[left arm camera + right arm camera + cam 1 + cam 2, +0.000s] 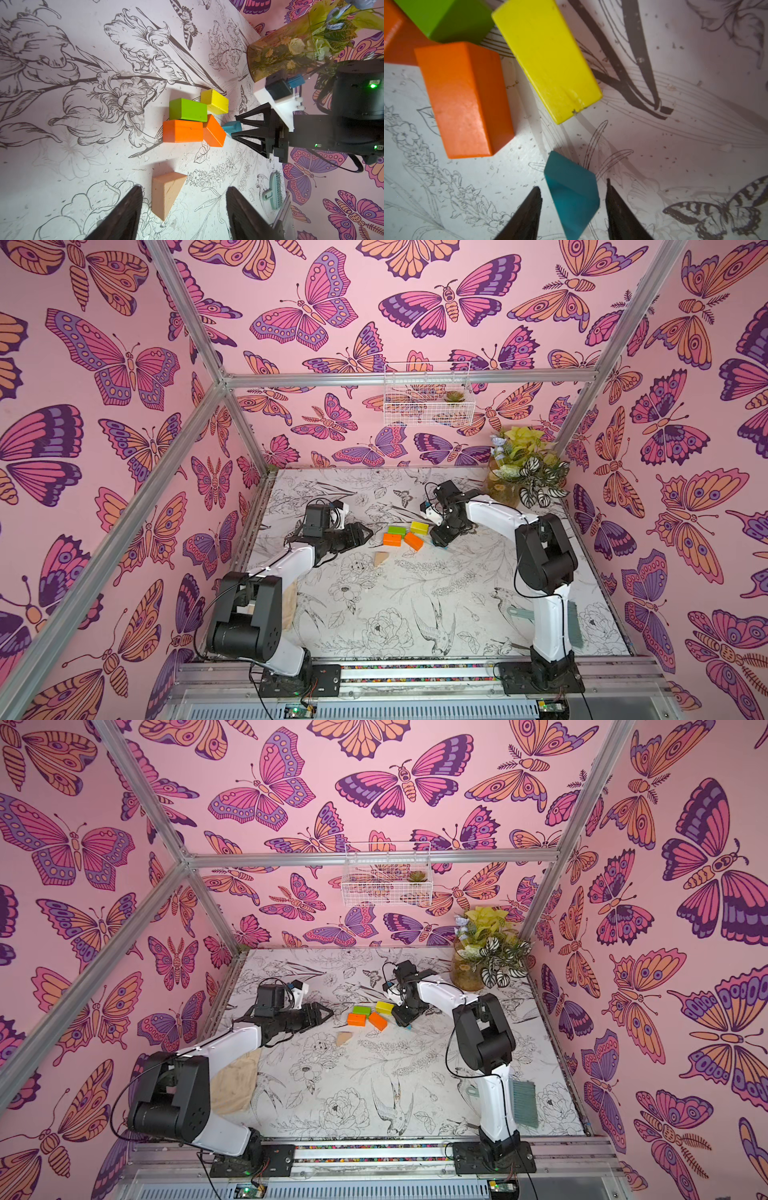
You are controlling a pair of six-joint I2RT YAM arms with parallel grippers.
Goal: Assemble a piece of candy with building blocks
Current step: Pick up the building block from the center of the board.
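Right now my right gripper (572, 184) is down at the table (62, 166) with its jaws spread on either side of the teal wedge (571, 199). The right wrist view shows a sliver of table between each finger and the wedge, so I count it as released, not yet clamped. That wedge lies just right of the skewed orange block (214, 131) and on the near side of the yellow block (215, 101), touching neither. The green block (188, 109) sits left of the yellow one, with the other orange block (182, 131) snug against its near side, and the skewed one seems to touch that at a corner. The tan wedge (166, 193) lies alone, nearer and a little left of the group. My left gripper (184, 188) hovers left of the blocks, spread wide and holding nothing. I judge these pieces to be light, rigid painted wood, so a modest squeeze should be enough and nothing will crush. The glossy paint looks slick, though, and a wedge is awkward: pinching a slanted face would likely squirt it out sideways. I would take the teal one across its two flat, parallel triangular faces, low and near the thick middle. From this angle I cannot tell for sure which faces my fingers are lined up with.
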